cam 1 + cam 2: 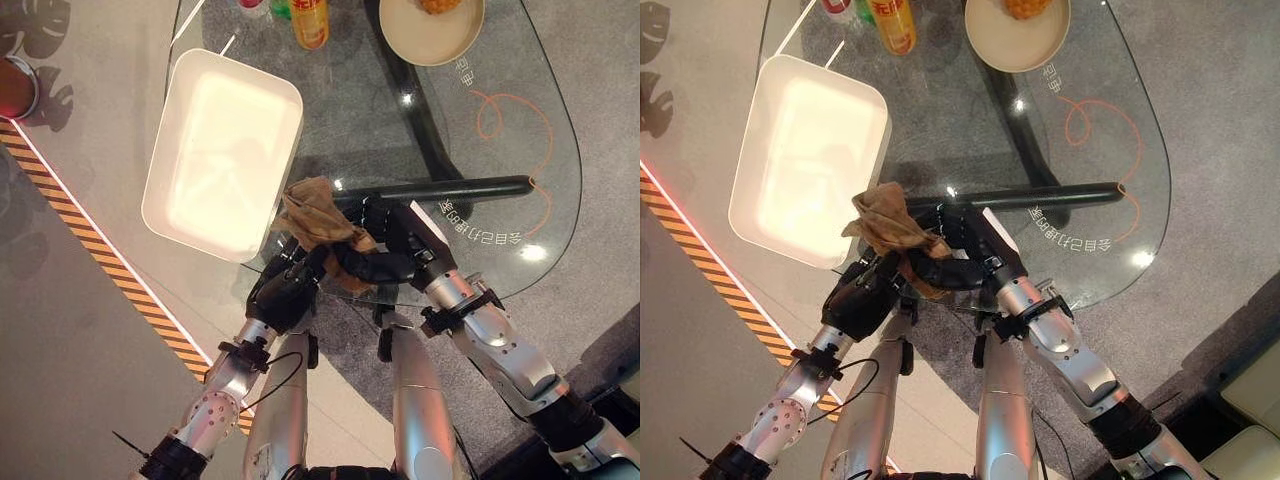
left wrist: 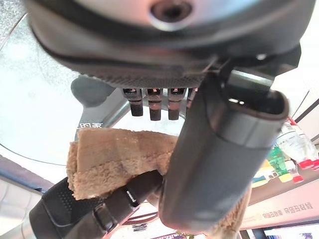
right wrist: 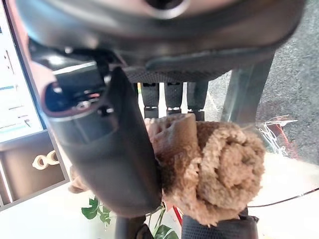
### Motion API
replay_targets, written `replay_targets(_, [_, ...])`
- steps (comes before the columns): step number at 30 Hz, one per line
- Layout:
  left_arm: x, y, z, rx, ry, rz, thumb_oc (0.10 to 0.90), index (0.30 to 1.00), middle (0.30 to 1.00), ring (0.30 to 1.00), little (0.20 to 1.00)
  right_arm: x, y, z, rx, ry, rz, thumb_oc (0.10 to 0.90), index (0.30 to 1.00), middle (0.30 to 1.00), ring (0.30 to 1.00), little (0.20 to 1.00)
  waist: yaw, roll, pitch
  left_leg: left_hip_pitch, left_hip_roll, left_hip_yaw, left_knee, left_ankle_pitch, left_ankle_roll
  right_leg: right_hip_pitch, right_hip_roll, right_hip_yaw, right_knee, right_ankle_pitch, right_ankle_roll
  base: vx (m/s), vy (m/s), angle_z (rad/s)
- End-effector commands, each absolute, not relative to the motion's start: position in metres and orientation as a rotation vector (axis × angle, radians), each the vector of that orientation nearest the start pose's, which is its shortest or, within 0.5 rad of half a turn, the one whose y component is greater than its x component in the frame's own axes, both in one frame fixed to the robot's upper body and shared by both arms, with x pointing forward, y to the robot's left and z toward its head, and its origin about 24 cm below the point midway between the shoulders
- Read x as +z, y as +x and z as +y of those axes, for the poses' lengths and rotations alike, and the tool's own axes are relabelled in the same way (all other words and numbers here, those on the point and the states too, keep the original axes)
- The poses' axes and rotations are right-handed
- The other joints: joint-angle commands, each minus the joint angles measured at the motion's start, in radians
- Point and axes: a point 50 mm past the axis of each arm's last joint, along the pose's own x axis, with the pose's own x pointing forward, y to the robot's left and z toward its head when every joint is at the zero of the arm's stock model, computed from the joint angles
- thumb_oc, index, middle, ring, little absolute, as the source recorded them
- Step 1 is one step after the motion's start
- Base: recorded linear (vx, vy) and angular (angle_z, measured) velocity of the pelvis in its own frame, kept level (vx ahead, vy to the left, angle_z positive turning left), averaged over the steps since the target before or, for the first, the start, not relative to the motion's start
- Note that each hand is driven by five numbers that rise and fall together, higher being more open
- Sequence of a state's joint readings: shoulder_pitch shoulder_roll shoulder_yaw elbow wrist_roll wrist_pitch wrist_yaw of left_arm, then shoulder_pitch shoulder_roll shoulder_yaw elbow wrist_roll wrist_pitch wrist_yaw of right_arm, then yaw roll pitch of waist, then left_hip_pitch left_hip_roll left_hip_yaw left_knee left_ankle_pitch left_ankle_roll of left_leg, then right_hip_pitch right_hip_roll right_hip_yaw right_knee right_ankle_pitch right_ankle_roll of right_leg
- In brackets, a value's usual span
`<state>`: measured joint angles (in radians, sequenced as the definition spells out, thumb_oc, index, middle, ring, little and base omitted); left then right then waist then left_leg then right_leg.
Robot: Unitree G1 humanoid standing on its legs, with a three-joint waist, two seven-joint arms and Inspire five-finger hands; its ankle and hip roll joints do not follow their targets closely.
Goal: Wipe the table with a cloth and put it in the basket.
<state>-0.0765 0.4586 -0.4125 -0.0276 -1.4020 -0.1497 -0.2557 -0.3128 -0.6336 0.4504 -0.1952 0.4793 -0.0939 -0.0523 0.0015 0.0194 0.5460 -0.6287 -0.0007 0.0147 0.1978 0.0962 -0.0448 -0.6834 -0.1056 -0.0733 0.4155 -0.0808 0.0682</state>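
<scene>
Holding the brown cloth [image 1: 318, 222] bunched, the right hand [image 1: 385, 262] clasps it beside the open left hand at the glass table's [image 1: 500, 180] near edge, beside the white basket [image 1: 222, 150]; dropping it in remains.

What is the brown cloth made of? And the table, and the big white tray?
The brown fuzzy cloth looks like soft terry or fleece: its surface is nubbly and it bunches in folds. The clear oval table appears to be glass: the floor shows through and lamps glint on it. The white rectangular tray-like basket seems smooth plastic, perhaps glazed, with rounded glossy rims.
</scene>
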Motion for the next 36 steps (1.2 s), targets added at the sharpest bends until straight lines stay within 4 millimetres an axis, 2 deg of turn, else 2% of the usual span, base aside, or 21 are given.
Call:
replay_targets(1, [0.095,0.239,0.131,-0.660,-0.918,-0.114,0.800,0.900,0.900,0.900,0.900,0.199,0.242,-0.098,0.672,-0.091,-0.641,0.100,0.300,0.300,0.300,0.200,0.002,-0.016,-0.026,-0.006,-0.069,0.043,0.114,-0.120,0.035,0.040,0.058,-0.036,-0.130,0.098,0.015,0.00,0.000,0.00])
replay_targets(10, [0.093,0.238,0.126,-0.732,-0.966,-0.129,0.800,0.900,0.900,0.900,0.900,0.174,0.257,-0.100,0.598,-0.158,-0.513,0.100,0.300,0.300,0.300,0.200,0.001,-0.007,-0.026,-0.001,-0.069,0.045,0.110,-0.119,0.030,0.041,0.051,-0.041,-0.131,0.096,0.013,0.00,0.000,0.00])
replay_targets(15, [0.094,0.238,0.127,-0.741,-1.018,-0.154,0.800,0.900,0.900,0.900,0.900,0.163,0.262,-0.100,0.616,-0.196,-0.447,0.100,0.300,0.300,0.300,0.200,0.002,-0.004,-0.026,-0.006,-0.072,0.045,0.112,-0.118,0.030,0.037,0.049,-0.043,-0.128,0.096,0.011,0.00,0.000,0.00])
replay_targets(36, [0.105,0.240,0.123,-0.776,-1.234,-0.253,0.800,0.900,0.900,0.900,0.900,0.160,0.263,-0.090,0.673,-0.208,-0.410,0.100,0.300,0.300,0.300,0.200,0.011,-0.017,-0.026,-0.014,-0.076,0.041,0.112,-0.120,0.033,0.026,0.044,-0.048,-0.125,0.101,0.014,0.00,0.000,0.00])
